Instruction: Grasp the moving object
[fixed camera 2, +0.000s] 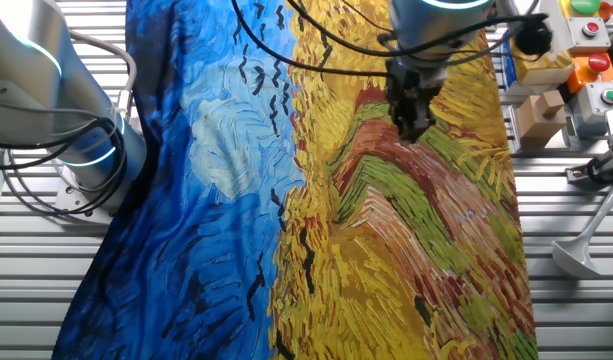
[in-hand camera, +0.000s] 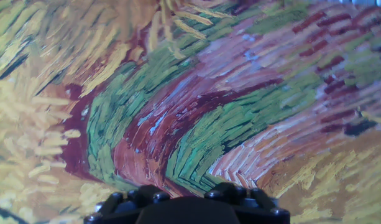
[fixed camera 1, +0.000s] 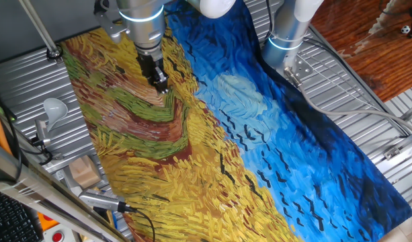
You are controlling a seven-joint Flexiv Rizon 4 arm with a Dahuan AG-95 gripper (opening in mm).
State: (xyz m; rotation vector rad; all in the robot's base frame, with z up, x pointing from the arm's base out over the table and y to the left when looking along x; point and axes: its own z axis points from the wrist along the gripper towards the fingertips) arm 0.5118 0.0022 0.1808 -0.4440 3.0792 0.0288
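Painted cloth [fixed camera 1: 192, 168] under jaws [fixed camera 1: 160, 86], toy unseen btwn them.

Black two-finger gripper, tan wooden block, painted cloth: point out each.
Black two-finger gripper [fixed camera 1: 161, 86], one fixed view, between its fingertips.
Tan wooden block [fixed camera 1: 85, 171], one fixed view, top face.
Painted cloth [fixed camera 1: 293, 175], one fixed view, bare blue part.

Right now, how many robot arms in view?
2. The working arm hangs over the yellow side of the painted cloth, tool low; the second arm stands at its blue edge.
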